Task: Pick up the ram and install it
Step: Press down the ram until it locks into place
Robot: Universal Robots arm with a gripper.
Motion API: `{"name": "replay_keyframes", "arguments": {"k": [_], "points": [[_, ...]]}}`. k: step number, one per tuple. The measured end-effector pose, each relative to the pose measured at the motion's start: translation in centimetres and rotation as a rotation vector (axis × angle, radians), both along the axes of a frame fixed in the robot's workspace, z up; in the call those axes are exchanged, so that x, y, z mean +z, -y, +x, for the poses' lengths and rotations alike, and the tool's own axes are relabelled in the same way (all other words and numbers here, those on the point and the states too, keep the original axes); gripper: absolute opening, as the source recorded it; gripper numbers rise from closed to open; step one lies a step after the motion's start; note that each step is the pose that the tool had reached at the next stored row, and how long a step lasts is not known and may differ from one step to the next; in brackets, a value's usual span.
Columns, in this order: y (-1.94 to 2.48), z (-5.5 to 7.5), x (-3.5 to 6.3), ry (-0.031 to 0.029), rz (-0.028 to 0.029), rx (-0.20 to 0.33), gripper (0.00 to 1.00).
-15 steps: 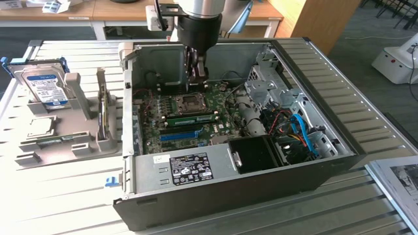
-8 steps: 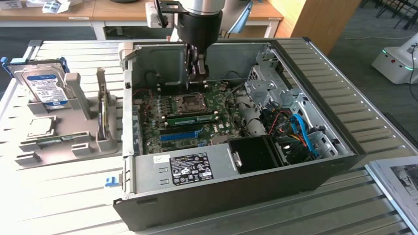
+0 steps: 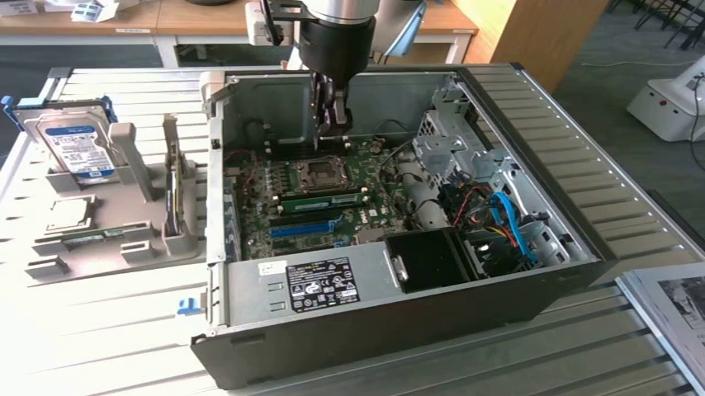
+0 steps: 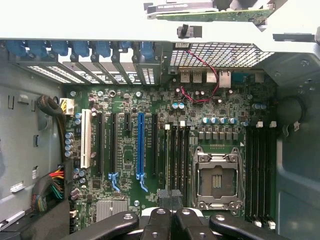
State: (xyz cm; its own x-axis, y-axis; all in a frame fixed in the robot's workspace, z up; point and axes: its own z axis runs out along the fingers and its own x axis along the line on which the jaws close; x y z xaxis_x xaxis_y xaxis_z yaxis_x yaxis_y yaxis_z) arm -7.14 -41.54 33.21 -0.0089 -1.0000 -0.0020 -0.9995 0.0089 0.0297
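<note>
The ram (image 3: 322,198), a light, stiff but fragile stick best held by its long bare edges, sits in the grey parts holder beside the case, while the gripper (image 3: 336,125) above has its pincer pressed together

Your slatted white surface (image 3: 132,330) carries the open computer case (image 3: 364,330), with a grey parts holder (image 3: 105,239) just beside it.

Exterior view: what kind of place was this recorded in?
Probably a lab or workshop: an open computer case lies on a slatted metal table, beside a fixture holding a hard drive, with wooden desks behind.
</note>
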Motion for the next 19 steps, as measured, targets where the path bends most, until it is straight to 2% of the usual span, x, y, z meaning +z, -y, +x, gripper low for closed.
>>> {"name": "replay_keyframes", "arguments": {"k": [9, 19], "points": [[0.00, 0.00, 0.00, 0.0000, 0.0000, -0.011, 0.10], [0.00, 0.00, -0.01, 0.0000, 0.0000, -0.123, 0.10]]}}
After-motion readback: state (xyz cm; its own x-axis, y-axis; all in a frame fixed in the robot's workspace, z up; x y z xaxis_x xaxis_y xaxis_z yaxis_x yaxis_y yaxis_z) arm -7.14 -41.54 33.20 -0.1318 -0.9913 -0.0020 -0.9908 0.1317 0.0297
